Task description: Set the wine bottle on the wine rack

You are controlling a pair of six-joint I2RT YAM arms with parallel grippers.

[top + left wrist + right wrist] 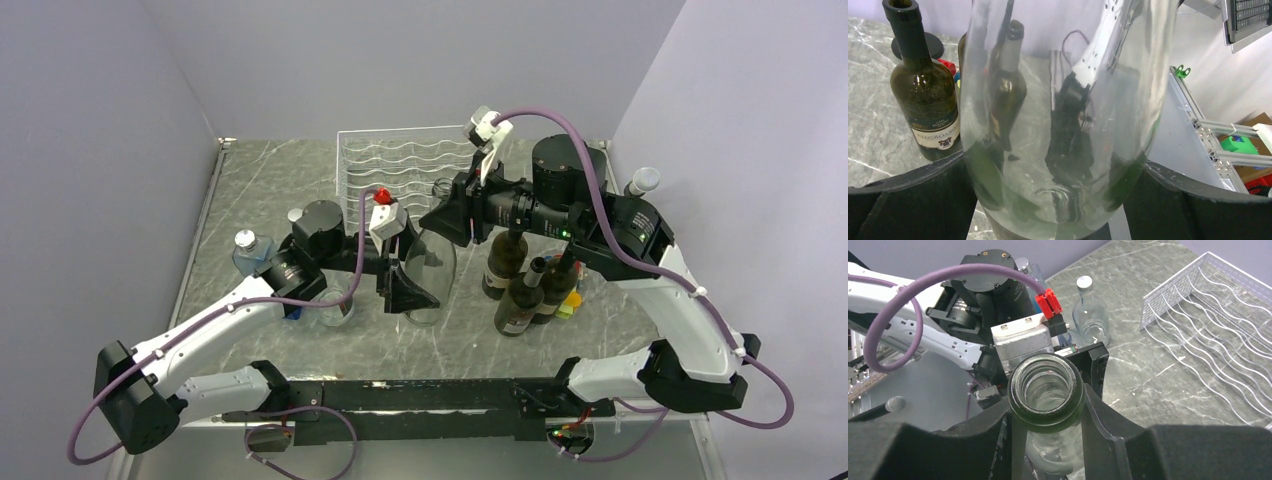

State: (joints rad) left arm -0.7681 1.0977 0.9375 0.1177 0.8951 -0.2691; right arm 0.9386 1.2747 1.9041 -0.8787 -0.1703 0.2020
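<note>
Grey marble table [280,180], lilac walls. Right gripper [1048,407] is clamped on the neck of the clear bottle [432,268], fingers just under the lip; mouth open, no cork. Left gripper [1055,200] is open around the wide lower body, not gripping it. Bottle is tilted, mid-table. Its base is lifted off the table.

Rack [400,165] sits at 12 o'clock from the bottle, near but apart. Dark bottles [518,300] stand at 3 o'clock, just beside. Small bottle [248,248] is at 9 o'clock, further off.

Handling, as a guess: looks like empty glass, so rigid and fairly light, but slick and breakable. Neck under the lip is the safest hold. The body grip could slide, so it probably needs both grips while tipping it flat for a cradle.
</note>
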